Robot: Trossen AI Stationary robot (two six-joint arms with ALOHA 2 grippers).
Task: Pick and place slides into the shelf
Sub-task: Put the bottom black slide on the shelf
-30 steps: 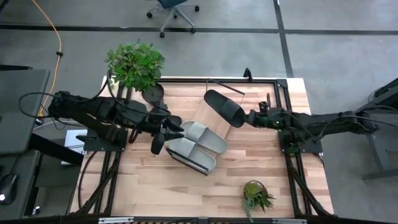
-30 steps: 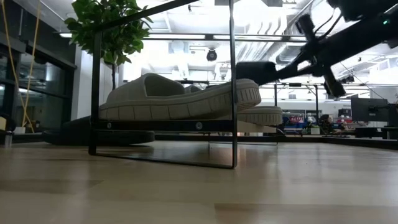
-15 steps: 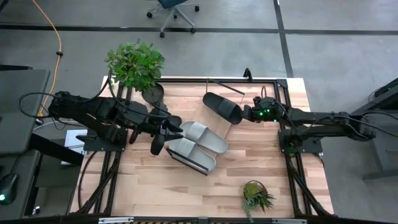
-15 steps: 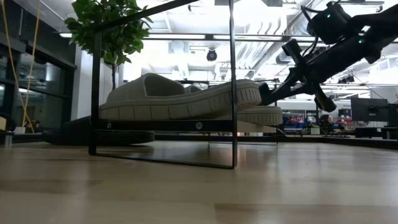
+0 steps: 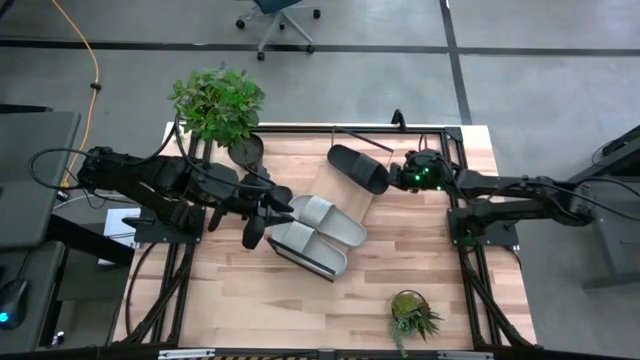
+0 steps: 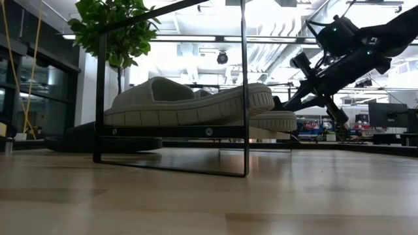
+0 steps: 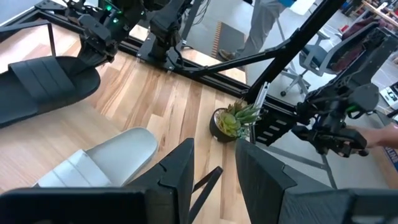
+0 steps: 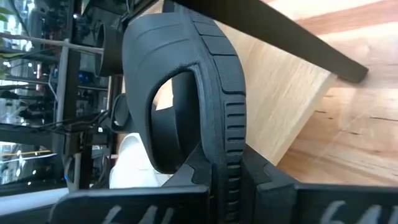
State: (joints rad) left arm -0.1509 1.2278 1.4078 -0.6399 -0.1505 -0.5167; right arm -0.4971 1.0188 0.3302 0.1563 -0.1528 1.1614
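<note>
The black slide [image 5: 358,168] hangs in my right gripper [image 5: 398,178] over the far end of the shelf [image 5: 325,185], a light plank with a dark wire frame [image 6: 243,98]. I cannot tell whether the slide touches the plank. Two pale grey-green slides [image 5: 320,225] lie side by side on the shelf, soles down, and show in the low view [image 6: 189,104]. Another black slide [image 6: 98,140] lies on the table left of the shelf. My left gripper [image 5: 283,207] is open beside the pale slides [image 7: 106,158] and holds nothing. My right gripper [image 8: 230,180] pinches the black slide's sole at the end nearest the arm [image 8: 227,146], one finger on each face. The fingers come from the table's right and lie along the slide. The heel end [image 8: 155,74] points away, toward the shelf plank [image 8: 273,87].
A large potted plant [image 5: 217,105] stands at the far left corner and a small one [image 5: 412,315] near the right front. Black frame rails run along the table's sides. In the left wrist view a person's legs [image 7: 261,25] and a hand [image 7: 379,134] show beyond the table.
My right gripper has come down with the black slide and tipped it, carrying it from high above the shelf to just behind the pale slides at the shelf's far end. It stays shut on the slide. The left arm has kept still.
</note>
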